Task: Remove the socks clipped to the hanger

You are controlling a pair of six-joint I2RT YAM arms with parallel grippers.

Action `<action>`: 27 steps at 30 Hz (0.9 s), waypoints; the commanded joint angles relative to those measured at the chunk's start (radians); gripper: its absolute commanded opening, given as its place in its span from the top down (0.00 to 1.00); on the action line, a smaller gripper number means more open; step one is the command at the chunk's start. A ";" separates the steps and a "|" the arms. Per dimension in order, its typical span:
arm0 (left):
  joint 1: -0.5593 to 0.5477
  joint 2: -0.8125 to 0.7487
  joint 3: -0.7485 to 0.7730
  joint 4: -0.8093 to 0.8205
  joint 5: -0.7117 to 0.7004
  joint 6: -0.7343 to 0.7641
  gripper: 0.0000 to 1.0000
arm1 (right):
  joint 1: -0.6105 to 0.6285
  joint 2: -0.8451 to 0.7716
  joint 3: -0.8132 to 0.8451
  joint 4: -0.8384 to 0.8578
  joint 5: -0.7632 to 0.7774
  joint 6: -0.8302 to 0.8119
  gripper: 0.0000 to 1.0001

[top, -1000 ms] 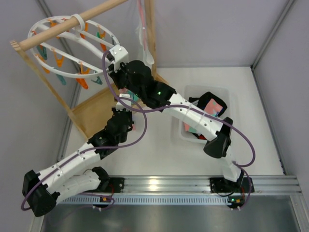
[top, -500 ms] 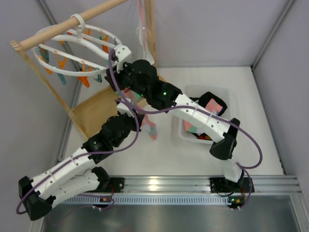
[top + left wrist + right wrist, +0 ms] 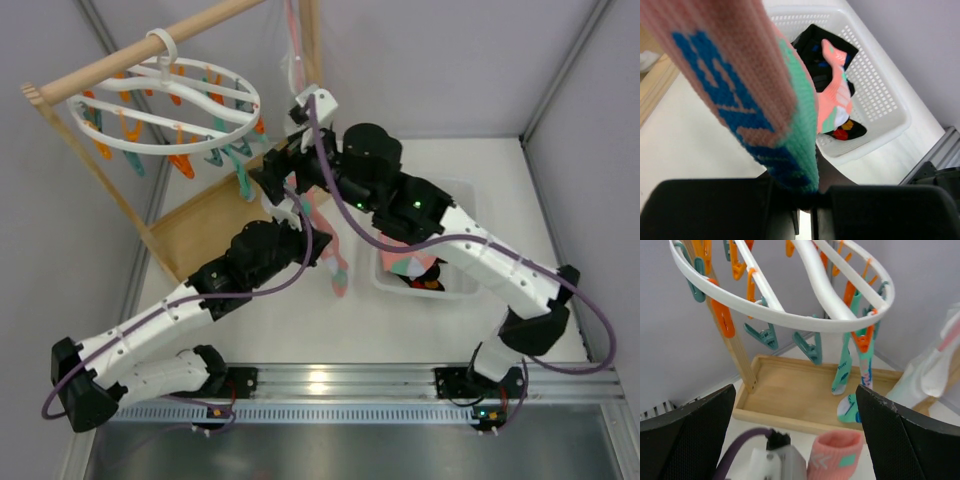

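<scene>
**Inspector:** Left wrist view, item one: the left gripper (image 3: 799,194) is pinched on the end of a pale pink knitted sock with blue and mint patches (image 3: 747,85), which runs up out of the jaws.

**Clerk:** Where is that sock relative to the hanger?

**Inspector:** Apart from it. From the top camera it dangles beside the left wrist, over the white table (image 3: 330,330), between the wooden tray base (image 3: 200,225) and the white perforated plastic basket (image 3: 880,100).

**Clerk:** Basket contents?

**Inspector:** A heap of black, pink and mint socks (image 3: 832,95). I cannot tell how many.

**Clerk:** Right gripper?

**Inspector:** The right gripper (image 3: 795,395) is spread wide, its black fingers (image 3: 690,440) at either edge of its camera view. It faces the large white plastic ring hanger (image 3: 790,322), near it but not touching.

**Clerk:** Hanger condition?

**Inspector:** It is hooked over the round wooden rail (image 3: 140,52). Two mint patterned socks (image 3: 844,371) hang from clips at the ring's rim, above the tray. Orange clips (image 3: 722,317) and teal clips (image 3: 767,335) hang round the ring.

**Clerk:** Anything else?

**Inspector:** A white cloth (image 3: 940,360) hangs at the right edge of the right wrist view.
</scene>
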 commanded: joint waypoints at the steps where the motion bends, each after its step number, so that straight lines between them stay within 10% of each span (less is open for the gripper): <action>1: -0.017 0.031 0.121 0.058 0.026 -0.021 1.00 | -0.030 -0.198 -0.057 -0.050 0.050 0.017 0.01; 27: -0.069 0.995 0.904 0.003 0.127 0.067 1.00 | -0.047 -0.812 -0.256 -0.402 0.662 0.070 0.01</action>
